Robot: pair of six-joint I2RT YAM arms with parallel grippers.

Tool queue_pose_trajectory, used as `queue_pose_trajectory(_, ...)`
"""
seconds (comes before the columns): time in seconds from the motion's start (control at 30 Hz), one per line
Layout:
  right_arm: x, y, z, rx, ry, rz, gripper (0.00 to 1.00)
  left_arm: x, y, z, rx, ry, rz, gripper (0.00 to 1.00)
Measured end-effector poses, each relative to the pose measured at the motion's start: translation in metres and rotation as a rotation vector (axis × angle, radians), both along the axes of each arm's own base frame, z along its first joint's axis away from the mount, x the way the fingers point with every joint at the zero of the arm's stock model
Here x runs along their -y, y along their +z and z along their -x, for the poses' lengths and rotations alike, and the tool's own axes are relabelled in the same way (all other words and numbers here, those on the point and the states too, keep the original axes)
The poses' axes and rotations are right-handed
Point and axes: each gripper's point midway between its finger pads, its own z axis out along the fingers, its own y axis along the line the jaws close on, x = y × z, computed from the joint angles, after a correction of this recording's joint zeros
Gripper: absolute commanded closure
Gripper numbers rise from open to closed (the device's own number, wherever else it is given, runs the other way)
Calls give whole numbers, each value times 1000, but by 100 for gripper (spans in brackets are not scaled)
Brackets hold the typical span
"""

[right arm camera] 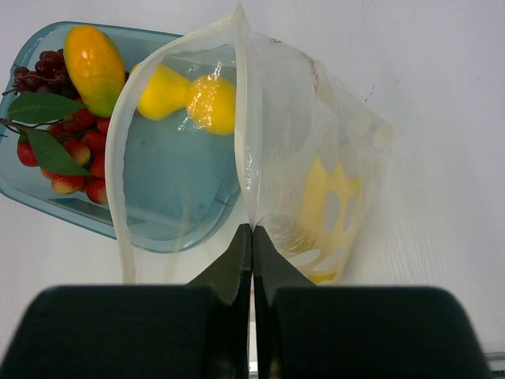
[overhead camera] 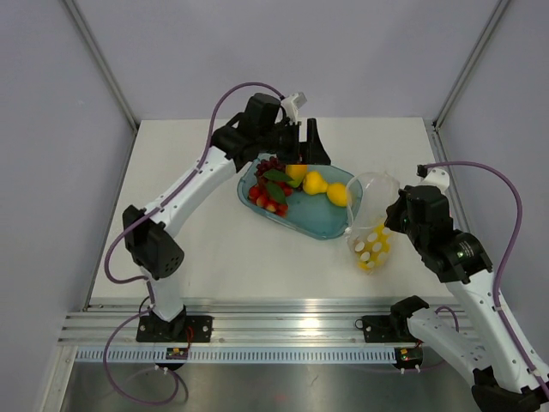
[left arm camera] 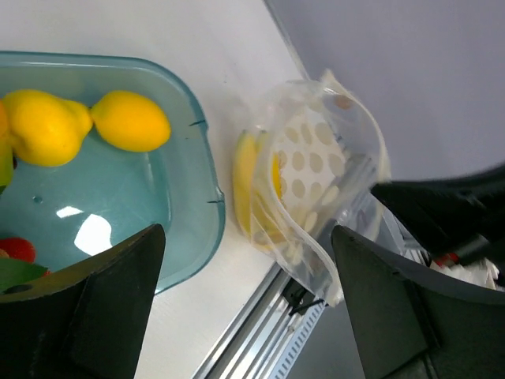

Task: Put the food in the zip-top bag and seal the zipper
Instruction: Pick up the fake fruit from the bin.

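Closest to you, your right tool (right arm camera: 252, 237) has its fingers pressed together on the rim of the zip-top bag (right arm camera: 316, 158), holding the mouth gaping toward the tray. You can see the banana bunch (right arm camera: 323, 213) inside, low in the bag. The bag stands on the desk (overhead camera: 214, 249) just beside the right end of the teal tray (left arm camera: 189, 197). In the tray, the pear (left arm camera: 43, 126) and lemon (left arm camera: 130, 120) touch, nearest the bag. Farther along are an orange-and-green fruit (right arm camera: 93, 67), strawberries (right arm camera: 79, 150), leaves (right arm camera: 43, 106) and dark grapes (right arm camera: 39, 75). Your left tool (left arm camera: 246, 237) hangs above the tray's far edge, jaws wide, holding nothing.
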Motion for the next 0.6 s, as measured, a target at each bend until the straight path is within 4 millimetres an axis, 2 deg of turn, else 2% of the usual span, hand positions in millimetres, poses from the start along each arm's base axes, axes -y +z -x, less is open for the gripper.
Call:
queue_pose_trajectory(0.07, 0, 0, 0, 1, 0, -1, 100, 5, -21, -16, -63, 65, -26, 11)
queue_pose_trajectory(0.17, 0, 1, 1, 4, 0, -2, 100, 16, -67, -31, -180, 131, -80, 8)
queue_pose_trajectory(0.33, 1, 4, 3, 15, 2, -8, 100, 31, -146, -43, -341, 223, -192, 7)
queue_pose_trajectory(0.47, 0, 6, 3, 21, 7, -14, 100, 41, -181, -43, -402, 258, -236, 6)
queue_pose_trajectory(0.6, -1, 6, 4, 21, 11, -16, 100, 52, -203, -41, -436, 280, -249, 7)
